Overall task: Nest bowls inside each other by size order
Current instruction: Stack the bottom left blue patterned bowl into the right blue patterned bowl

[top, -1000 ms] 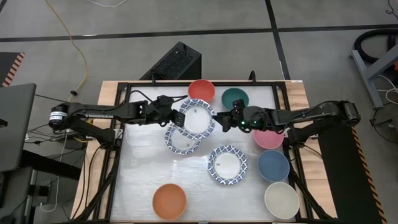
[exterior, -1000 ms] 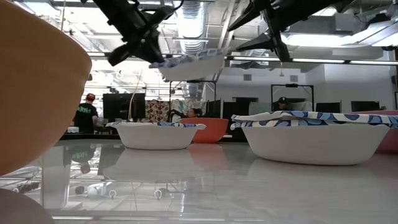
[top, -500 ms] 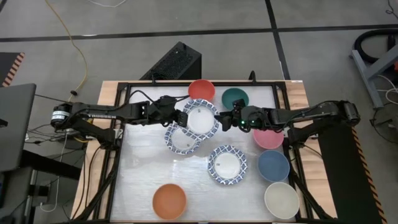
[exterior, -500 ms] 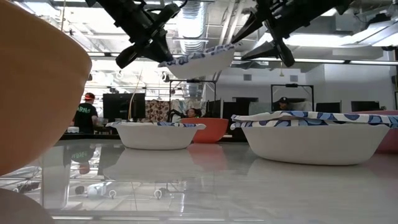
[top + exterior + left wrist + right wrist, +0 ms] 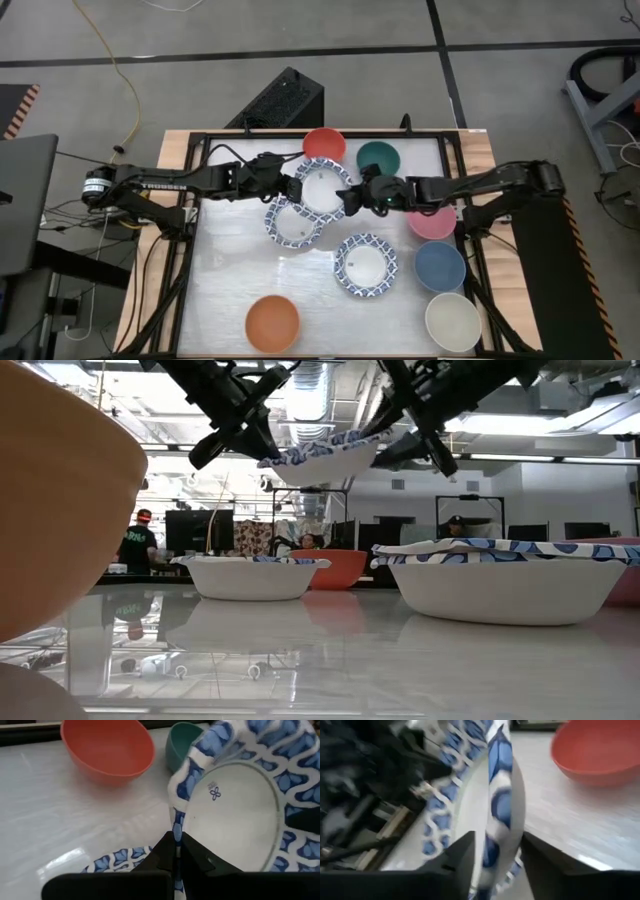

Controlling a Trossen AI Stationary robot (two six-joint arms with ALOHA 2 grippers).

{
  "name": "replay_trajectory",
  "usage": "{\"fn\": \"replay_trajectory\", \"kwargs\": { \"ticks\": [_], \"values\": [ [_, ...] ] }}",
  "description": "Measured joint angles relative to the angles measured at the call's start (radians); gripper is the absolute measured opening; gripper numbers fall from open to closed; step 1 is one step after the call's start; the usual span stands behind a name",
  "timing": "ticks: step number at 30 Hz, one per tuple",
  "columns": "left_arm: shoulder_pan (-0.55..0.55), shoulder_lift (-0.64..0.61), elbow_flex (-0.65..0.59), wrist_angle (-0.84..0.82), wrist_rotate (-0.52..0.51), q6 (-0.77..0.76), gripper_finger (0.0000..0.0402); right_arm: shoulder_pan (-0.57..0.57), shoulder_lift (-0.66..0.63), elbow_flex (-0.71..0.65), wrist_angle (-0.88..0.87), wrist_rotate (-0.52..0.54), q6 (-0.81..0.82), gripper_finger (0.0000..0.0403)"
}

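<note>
A blue-and-white patterned bowl [image 5: 322, 188] hangs tilted in the air over the table's far middle. My left gripper [image 5: 292, 190] is shut on its left rim. My right gripper [image 5: 350, 196] is open at the bowl's right rim, one finger on either side of the rim [image 5: 496, 820]. A second patterned bowl [image 5: 293, 224] sits on the table just below the held one, and a third [image 5: 365, 265] sits nearer the middle. The red bowl [image 5: 323, 145] and teal bowl [image 5: 378, 157] stand at the far edge. My left gripper pinches the held bowl's rim [image 5: 176, 822] between its two fingers on the bowl's left side, coming slanted down from the table's left. The bowl is lifted clear and tilted, its right side higher [image 5: 330, 455]. My right gripper straddles the right rim; whether it touches, I cannot tell.
Pink [image 5: 432, 222], blue [image 5: 440, 266] and cream [image 5: 452, 320] bowls stand in a row along the right edge. An orange bowl [image 5: 272, 322] sits at the near left. A black frame [image 5: 190, 160] runs round the table.
My left gripper has carried the patterned bowl a little toward the table's right, and the bowl has tipped so its right side is higher. My right gripper has moved toward the table's left, up to the bowl's right rim.
</note>
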Motion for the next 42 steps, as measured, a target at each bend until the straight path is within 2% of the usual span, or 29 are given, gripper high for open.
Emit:
{"fn": "replay_trajectory", "kwargs": {
  "ticks": [7, 9, 14, 23, 25, 30, 34, 38, 42],
  "values": [
    [0.0, -0.001, 0.0, 0.015, 0.004, 0.025, 0.0, -0.03, 0.016, 0.058, -0.169, 0.009, 0.061, 0.0029],
    [-0.001, -0.001, 0.0, 0.023, 0.014, 0.055, 0.0, -0.031, 0.016, 0.058, -0.183, 0.007, 0.067, 0.0011],
    [-0.005, -0.002, 0.0, 0.046, 0.045, 0.136, 0.0023, -0.028, 0.013, 0.058, -0.19, -0.001, 0.084, 0.0016],
    [-0.022, -0.002, 0.0, 0.117, 0.097, 0.311, 0.0143, -0.04, 0.014, 0.058, -0.203, -0.025, 0.137, 0.0006],
    [-0.022, -0.007, 0.0, 0.116, 0.11, 0.307, 0.0173, -0.066, 0.014, 0.058, -0.237, -0.062, 0.156, 0.0006],
    [-0.022, -0.018, 0.0, 0.122, 0.125, 0.302, 0.0231, -0.153, -0.005, 0.058, -0.297, -0.237, 0.117, 0.0006],
    [-0.022, -0.042, 0.0, 0.124, 0.126, 0.294, 0.0248, -0.227, -0.064, 0.058, -0.361, -0.337, 0.048, 0.0006],
    [-0.022, -0.079, -0.001, 0.121, 0.134, 0.315, 0.0249, -0.281, -0.135, 0.058, -0.503, -0.395, -0.002, 0.0005],
    [-0.022, -0.13, -0.001, 0.122, 0.147, 0.358, 0.0249, -0.26, -0.18, 0.058, -0.597, -0.443, -0.026, 0.0005]
  ]
}}
